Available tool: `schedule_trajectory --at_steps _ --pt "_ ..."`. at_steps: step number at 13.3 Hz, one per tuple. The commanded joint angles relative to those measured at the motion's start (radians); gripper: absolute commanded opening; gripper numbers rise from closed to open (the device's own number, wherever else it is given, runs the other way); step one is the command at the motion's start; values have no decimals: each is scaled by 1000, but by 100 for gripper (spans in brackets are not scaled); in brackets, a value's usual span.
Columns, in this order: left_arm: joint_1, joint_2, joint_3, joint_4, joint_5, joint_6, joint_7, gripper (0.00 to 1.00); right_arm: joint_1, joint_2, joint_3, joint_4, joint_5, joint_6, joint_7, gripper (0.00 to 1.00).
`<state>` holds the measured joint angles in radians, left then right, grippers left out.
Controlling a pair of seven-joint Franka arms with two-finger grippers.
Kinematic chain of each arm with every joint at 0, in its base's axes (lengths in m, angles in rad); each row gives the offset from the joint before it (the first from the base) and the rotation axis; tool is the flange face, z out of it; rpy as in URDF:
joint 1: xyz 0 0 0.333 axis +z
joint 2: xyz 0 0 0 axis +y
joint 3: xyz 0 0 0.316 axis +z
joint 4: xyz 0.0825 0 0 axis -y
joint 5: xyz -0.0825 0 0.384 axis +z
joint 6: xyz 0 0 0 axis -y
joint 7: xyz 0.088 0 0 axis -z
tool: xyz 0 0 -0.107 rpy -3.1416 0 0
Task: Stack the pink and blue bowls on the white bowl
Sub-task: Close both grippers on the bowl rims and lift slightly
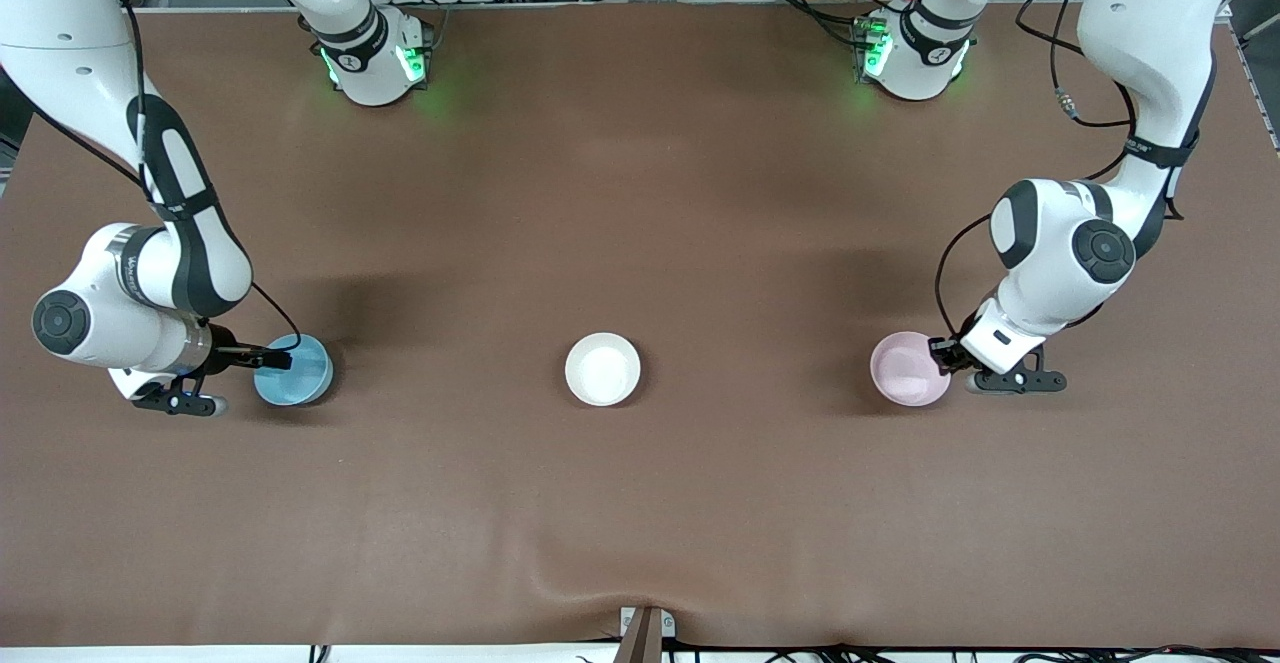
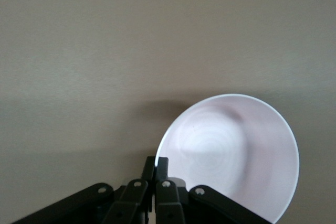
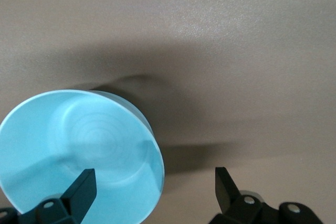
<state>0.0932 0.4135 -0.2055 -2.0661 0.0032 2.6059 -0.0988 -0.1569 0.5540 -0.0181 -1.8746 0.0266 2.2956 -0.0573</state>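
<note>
Right gripper (image 1: 268, 358) sits low at the blue bowl (image 1: 293, 370), toward the right arm's end of the table; the arm reaches in from the table edge there. In the right wrist view the fingers (image 3: 79, 190) are spread wide, one inside the blue bowl (image 3: 79, 150) and the other outside past the wall, so the rim lies between them with nothing clamped. Bowl upright on the brown table (image 1: 640, 193), whether a finger touches the inside wall is hard to tell. White bowl (image 1: 602, 369) stands alone mid-table, upright, well apart from both coloured bowls and roughly in line with them. Pink bowl (image 1: 908, 369) is held off the table toward the left arm's end, upright. Left gripper (image 1: 946, 355) is at the bowl's rim on the side away from the white bowl. In the left wrist view the fingers (image 2: 161, 166) are pressed nearly together right at the edge of the pink bowl (image 2: 236, 156), apparently pinching its rim, though the contact point is small and dark.
</note>
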Motion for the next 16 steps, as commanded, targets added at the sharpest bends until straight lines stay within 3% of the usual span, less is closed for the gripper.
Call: schedule_trajectory --at_steps 1,6,7,8,9,12,16 --pt "0 -36 -54 52 -19 -99 -89 0 -9 0 7 -12 -4 21 -6 100" --pt "0 -41 -132 123 -20 -178 -203 0 -12 14 7 -11 -4 45 -4 97" --pt "0 -42 -138 121 -19 -178 -219 0 -13 14 7 -11 -2 45 -4 72" --pt "6 -42 -138 120 -11 -179 -211 0 -13 14 7 -9 0 47 4 28" --pt "8 -41 -138 121 -11 -179 -214 0 -15 14 9 -11 16 48 7 0" --pt "-1 -51 -155 161 -15 -226 -245 0 -13 14 7 -11 76 53 2 0" --pt "-29 -42 -164 332 -17 -411 -285 0 -15 10 7 -9 76 54 -6 0"
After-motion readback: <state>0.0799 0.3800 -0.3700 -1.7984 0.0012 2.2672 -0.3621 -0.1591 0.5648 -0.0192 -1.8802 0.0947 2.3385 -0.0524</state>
